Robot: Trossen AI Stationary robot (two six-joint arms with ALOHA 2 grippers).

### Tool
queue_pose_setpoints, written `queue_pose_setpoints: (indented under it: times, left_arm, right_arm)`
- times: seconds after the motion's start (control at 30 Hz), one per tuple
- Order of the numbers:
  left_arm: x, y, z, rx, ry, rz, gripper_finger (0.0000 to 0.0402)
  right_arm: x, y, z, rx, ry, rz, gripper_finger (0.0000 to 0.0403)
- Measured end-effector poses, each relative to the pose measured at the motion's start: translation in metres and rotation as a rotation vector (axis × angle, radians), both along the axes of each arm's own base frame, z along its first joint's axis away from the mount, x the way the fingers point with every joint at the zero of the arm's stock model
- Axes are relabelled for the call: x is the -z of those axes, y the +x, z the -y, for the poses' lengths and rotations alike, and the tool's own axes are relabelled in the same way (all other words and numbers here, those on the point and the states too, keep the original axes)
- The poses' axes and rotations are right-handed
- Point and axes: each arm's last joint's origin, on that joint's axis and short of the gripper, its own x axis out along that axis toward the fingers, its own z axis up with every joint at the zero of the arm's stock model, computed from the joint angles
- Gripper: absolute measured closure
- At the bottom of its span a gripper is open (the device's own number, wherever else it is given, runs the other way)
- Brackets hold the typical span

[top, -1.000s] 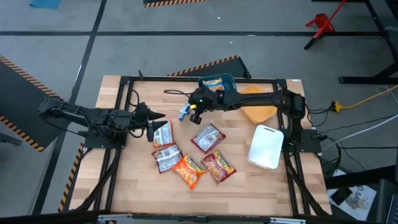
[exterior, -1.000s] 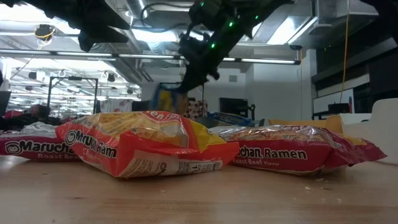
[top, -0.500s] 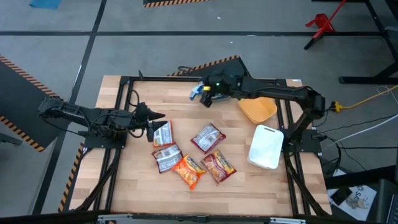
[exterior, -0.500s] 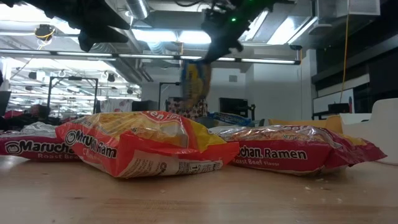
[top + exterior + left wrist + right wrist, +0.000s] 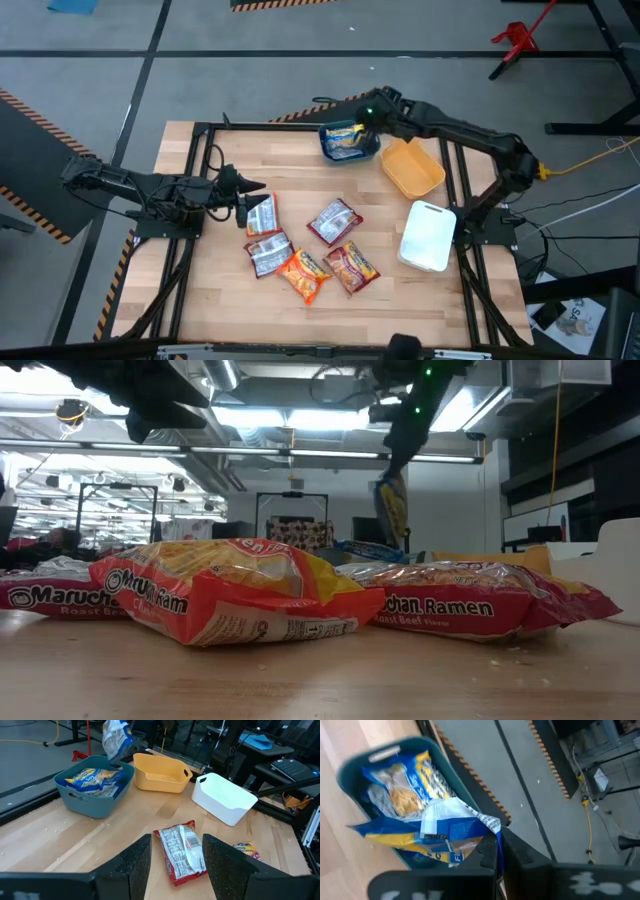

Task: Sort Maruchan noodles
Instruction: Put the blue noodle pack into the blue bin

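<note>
Overhead, the right gripper [image 5: 372,112] hangs at the far side of the table, just above the teal bin [image 5: 349,141], its fingers pinched on one end of a blue-and-yellow packet [image 5: 427,829] that dangles beneath it. That bin already holds other blue-and-yellow packets [image 5: 92,777]. To its right stand an empty orange bin [image 5: 413,168] and, nearer, a white bin [image 5: 428,236]. Five more packets lie near the table's middle: three red-and-silver [image 5: 335,221], one orange-red [image 5: 303,274] and one red [image 5: 350,265]. The left gripper [image 5: 245,207] waits high at the left, its fingers spread, with a red-and-silver packet [image 5: 181,852] lying just ahead of them. The main risk is the release: the packet hangs by one end near the bin's far right rim, so if it is let go while swinging or off centre it could catch the rim and slide onto the table or off the far edge. A thin pinch on slick plastic could also slip early.
</note>
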Motion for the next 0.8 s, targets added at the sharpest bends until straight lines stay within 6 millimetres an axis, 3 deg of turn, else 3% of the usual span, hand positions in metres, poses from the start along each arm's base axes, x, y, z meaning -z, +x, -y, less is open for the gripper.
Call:
queue_pose_setpoints:
  times: [0.17, 0.47, 0.8]
  left_arm:
    - [0.0, 0.0, 0.0, 0.0, 0.001, 0.0, 0.0232]
    - [0.0, 0.0, 0.0, 0.0, 0.002, -0.004, 0.0232]
    - [0.0, 0.0, 0.0, -0.006, 0.004, -0.004, 0.0232]
  right_arm:
    - [0.004, 0.002, 0.009, -0.051, 0.001, -0.018, 0.0403]
    - [0.036, 0.019, 0.019, -0.111, 0.038, -0.135, 0.0403]
    - [0.036, 0.023, 0.021, -0.159, 0.018, -0.12, 0.0403]
